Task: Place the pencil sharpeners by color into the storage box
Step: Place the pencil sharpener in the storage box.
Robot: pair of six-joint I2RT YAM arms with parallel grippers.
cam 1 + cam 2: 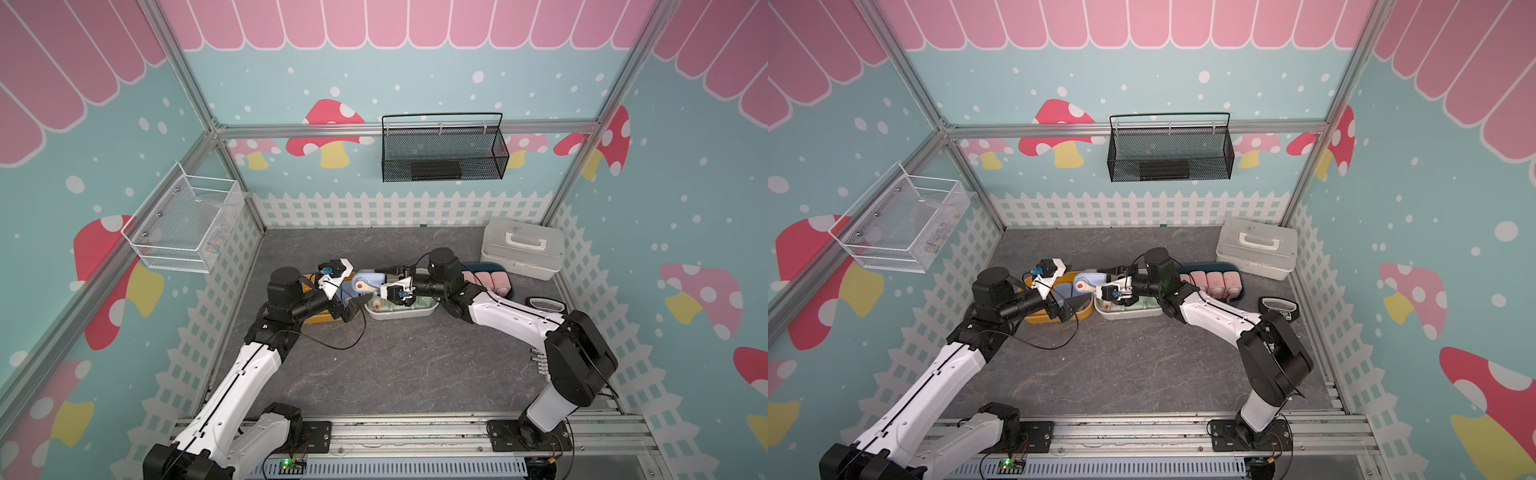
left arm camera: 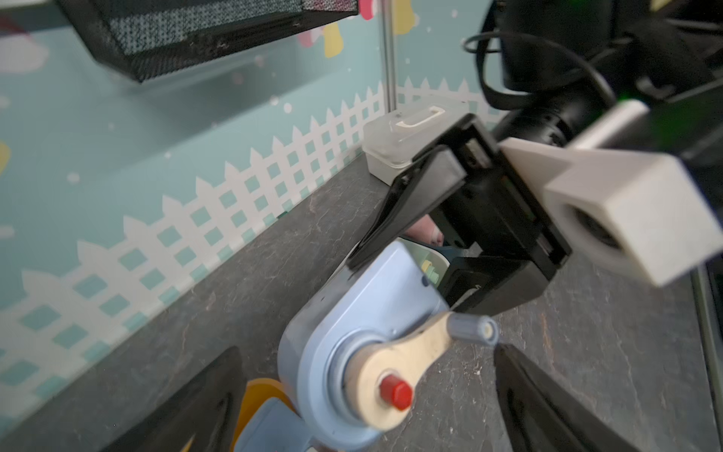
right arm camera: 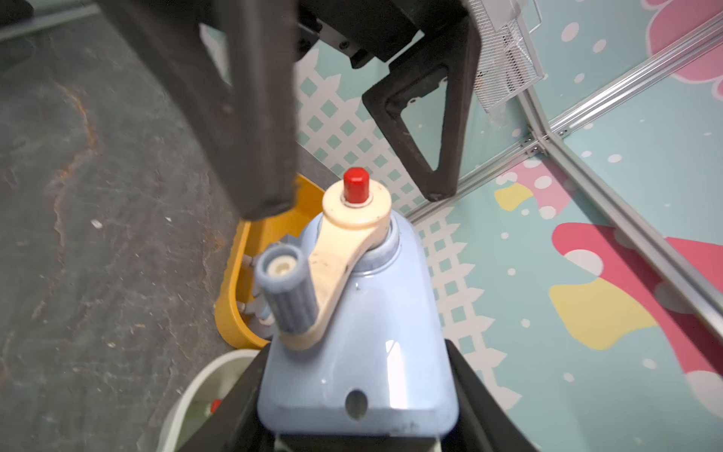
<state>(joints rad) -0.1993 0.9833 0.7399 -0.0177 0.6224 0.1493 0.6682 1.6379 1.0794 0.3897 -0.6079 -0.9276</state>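
1. Right gripper (image 3: 356, 348): pinching the body of a blue pencil sharpener (image 1: 368, 283), with a jaw pressed to each flank at the end away from the crank.
2. Blue pencil sharpener: held off the counter (image 1: 415, 365), above the gap between the yellow tray and the white tray. Its cream crank (image 3: 344, 258), with a red knob and a grey handle, is turned toward the left gripper.
3. Left gripper (image 2: 367, 350): spread wide, with one finger on either side of the crank end. In the wrist views it touches neither the crank nor the body.
4. Yellow tray (image 1: 1038, 319): the tray nearest the counter's left edge. It holds blue sharpeners (image 1: 1061, 291), largely hidden by the left arm.
5. White tray (image 1: 399, 314): just beside the yellow tray, toward the right edge. It holds green sharpeners (image 1: 1142, 304), partly hidden under the right gripper.
6. Dark blue tray (image 1: 1208, 265): next in the row toward the right edge. Pink sharpeners (image 1: 1219, 280) lie side by side in it.
7. White lidded case (image 1: 540, 266): at the counter's far right corner, closed, with a handle on top.
8. Black mesh basket (image 1: 444, 153): on the back wall. White wire basket (image 1: 187, 220): on the left wall.
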